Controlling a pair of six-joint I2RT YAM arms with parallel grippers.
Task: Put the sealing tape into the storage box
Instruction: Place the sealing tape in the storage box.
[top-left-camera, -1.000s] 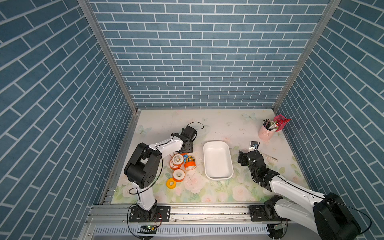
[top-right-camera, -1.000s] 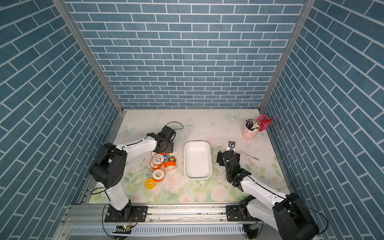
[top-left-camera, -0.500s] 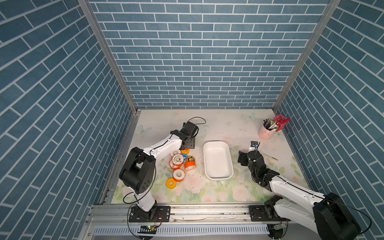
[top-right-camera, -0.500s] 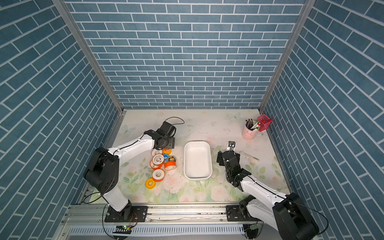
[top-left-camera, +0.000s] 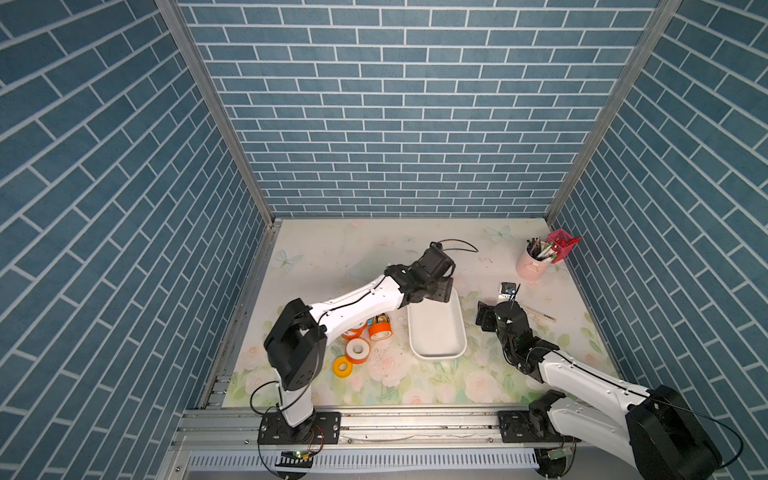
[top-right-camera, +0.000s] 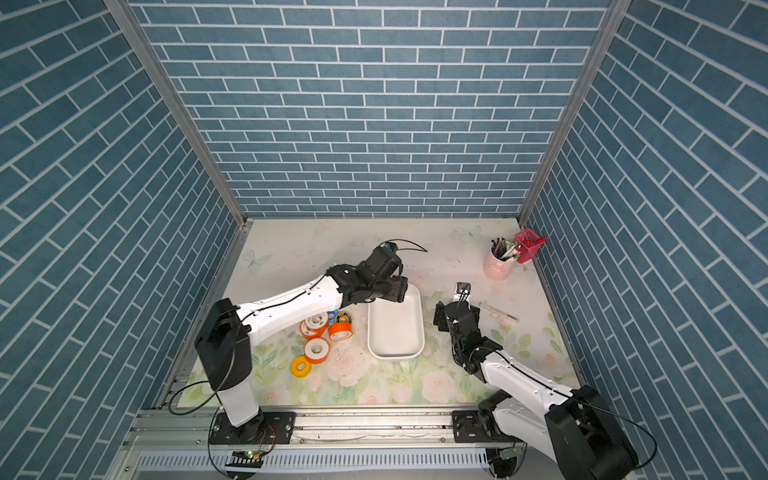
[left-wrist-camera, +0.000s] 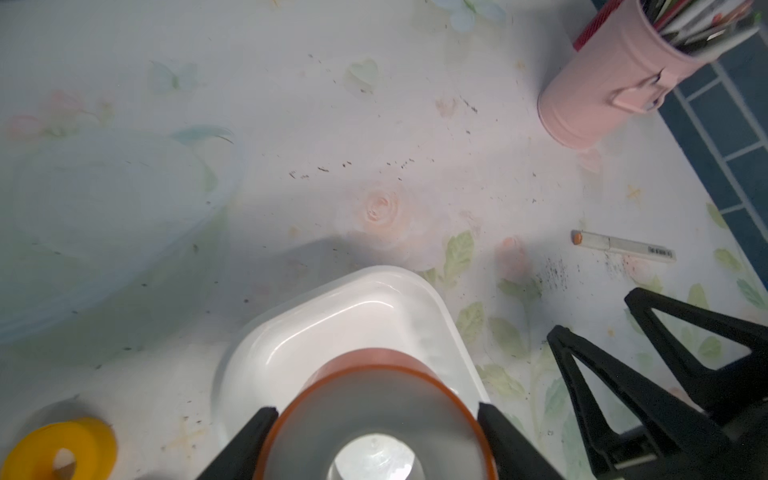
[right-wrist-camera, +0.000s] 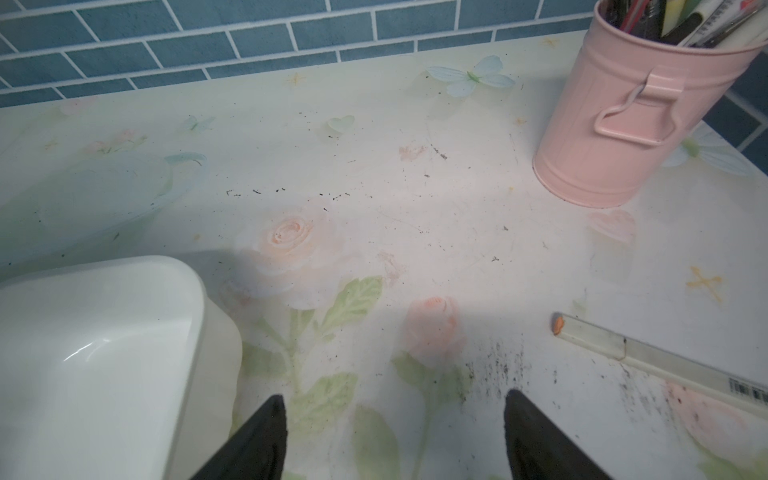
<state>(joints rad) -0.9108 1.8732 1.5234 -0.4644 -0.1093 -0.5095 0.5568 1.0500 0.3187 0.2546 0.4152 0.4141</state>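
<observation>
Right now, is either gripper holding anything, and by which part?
The left gripper holds an orange-edged tape roll by its outer rim, one finger on each side. The right gripper is open and empty.

No lettering is legible; the pen (right-wrist-camera: 648, 359) carries a blurred barcode.

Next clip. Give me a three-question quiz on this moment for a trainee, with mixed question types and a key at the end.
1. True or false: the left gripper is clamped on an orange-edged tape roll above the storage box.
2. Pick one. The visible floor of the box holds: A) nothing; B) a sponge; C) scissors.
3. Fill in: the right gripper stands ____ and holds nothing.
Key: 1 true; 2 A; 3 open.
</observation>
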